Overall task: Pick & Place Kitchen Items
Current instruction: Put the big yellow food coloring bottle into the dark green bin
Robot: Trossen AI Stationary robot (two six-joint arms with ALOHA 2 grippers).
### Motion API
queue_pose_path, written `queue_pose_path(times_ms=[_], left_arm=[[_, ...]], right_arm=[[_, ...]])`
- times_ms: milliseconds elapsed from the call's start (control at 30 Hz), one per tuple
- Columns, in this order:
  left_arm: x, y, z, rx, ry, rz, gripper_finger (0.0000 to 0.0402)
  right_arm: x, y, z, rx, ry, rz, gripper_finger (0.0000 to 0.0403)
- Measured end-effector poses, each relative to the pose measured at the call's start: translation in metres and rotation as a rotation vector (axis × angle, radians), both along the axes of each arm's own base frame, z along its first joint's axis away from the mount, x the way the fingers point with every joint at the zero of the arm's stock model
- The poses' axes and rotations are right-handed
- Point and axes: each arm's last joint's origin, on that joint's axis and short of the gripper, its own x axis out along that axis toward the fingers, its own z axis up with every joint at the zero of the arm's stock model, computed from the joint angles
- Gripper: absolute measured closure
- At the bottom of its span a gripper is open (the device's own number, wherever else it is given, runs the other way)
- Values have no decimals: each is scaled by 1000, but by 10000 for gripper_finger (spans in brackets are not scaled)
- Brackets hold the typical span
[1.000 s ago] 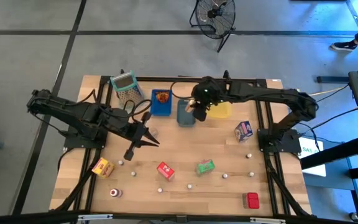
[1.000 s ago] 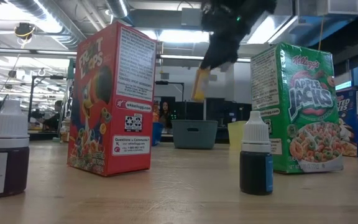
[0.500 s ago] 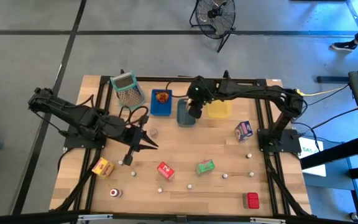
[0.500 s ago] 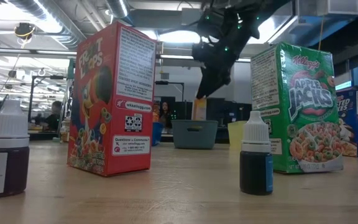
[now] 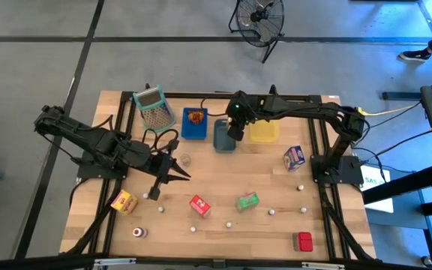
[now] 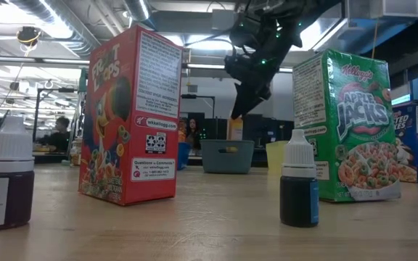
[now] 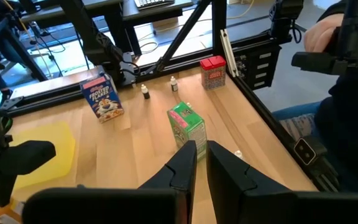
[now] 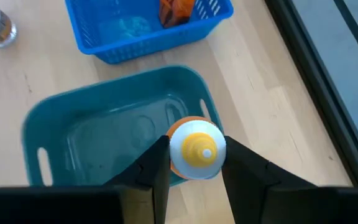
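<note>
1. Kitchen items mostly scattered on the wooden table point(image 5: 216, 161); leftmost are a yellow-orange carton point(image 5: 123, 201) near the left edge and a small red-capped jar point(image 5: 137, 232) at the front.
2. Left gripper point(image 5: 177, 169) sits over the table left of centre, fingers point(image 7: 185, 163) pressed together, nothing between them.
3. Mesh basket point(image 5: 151, 107) at back left, then blue tray point(image 5: 194, 124) with an orange-brown packet point(image 8: 178, 10) inside.
4. Right gripper point(image 5: 234, 132) hangs over the grey tray point(image 8: 48, 134), pinching a yellow-capped bottle point(image 8: 197, 148) held upright above the tray's edge.
5. Red carton point(image 5: 199, 205) and green carton point(image 5: 247, 200) stand mid-table, small white-capped bottles dotted around them.
6. Yellow tray point(image 5: 265, 133) just right of the grey one; purple-white carton point(image 5: 294, 157) further right; red box point(image 5: 304, 241) at the front right corner.
</note>
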Motion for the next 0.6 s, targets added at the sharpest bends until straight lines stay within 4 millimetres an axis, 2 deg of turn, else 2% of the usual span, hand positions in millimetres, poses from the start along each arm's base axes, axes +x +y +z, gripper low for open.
queue_pose_path(times_ms=[600], left_arm=[[0,0,0,17,-3,-7,370]], right_arm=[[6,-2,-14,20,21,-15,283]])
